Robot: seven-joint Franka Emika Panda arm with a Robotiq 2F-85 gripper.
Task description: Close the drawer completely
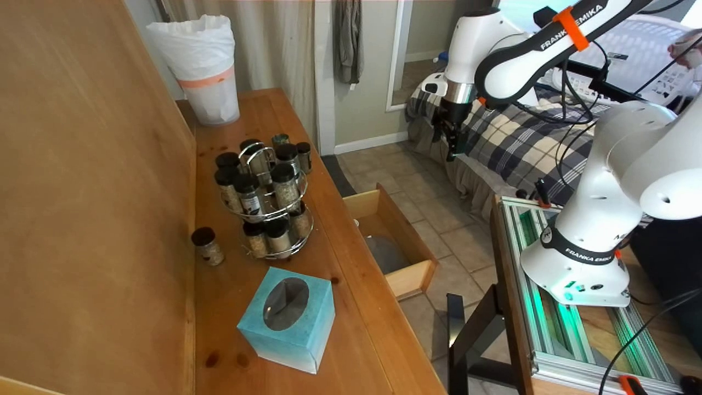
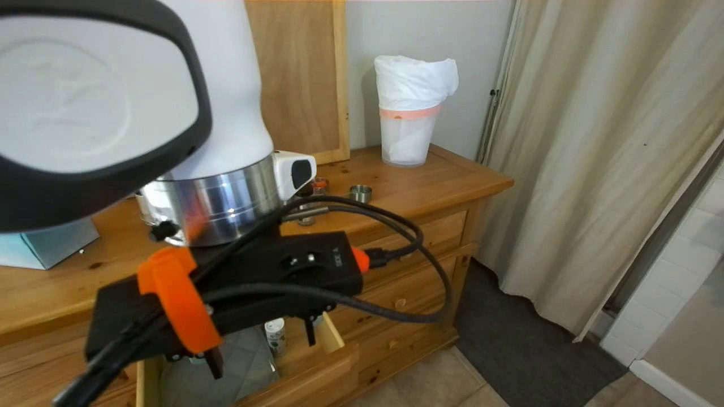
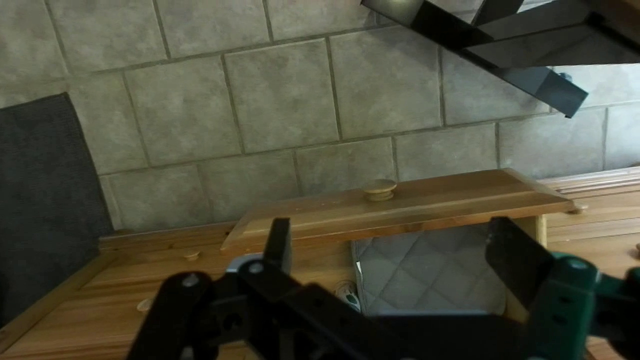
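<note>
Drawer (image 1: 412, 278) pulled well out of the desk (image 2: 418, 337), below worktop (image 1: 362, 334) level; shows in both exterior views + wrist view. Push yet to be done. Prob. step in hand: get the pincer (image 3: 390, 232) to the room side of the front panel (image 3: 475, 195).

To do it well: go beyond the panel's top edge before you drop, else you'd land inside the drawer, on the grey quilted pad (image 3: 430, 270) or small printed container (image 2: 275, 337). Then down to approx. mid-panel, beside the knob (image 3: 379, 189); pressing off-ctr. may rack the drawer & jam it. Push straight in, slow & level, min. sideways drift. Watch the cable (image 2: 396, 315) vs. worktop edge as you reach in. Don't stop till the panel sits flush w/ the neighbouring fronts (image 3: 125, 285). Suggest you bring the fingers (image 3: 279, 245) together 1st: a blunt tip should push steadier & be less apt to snag the knob.

Pincer now: fingers wide apart, nr. full spread by the look of it. Nothing btwn them, nothing held. Hangs higher than the drawer, touching neither panel nor knob AFAICT. Whether it's over the drawer or out past the panel: can't tell for sure.
</note>
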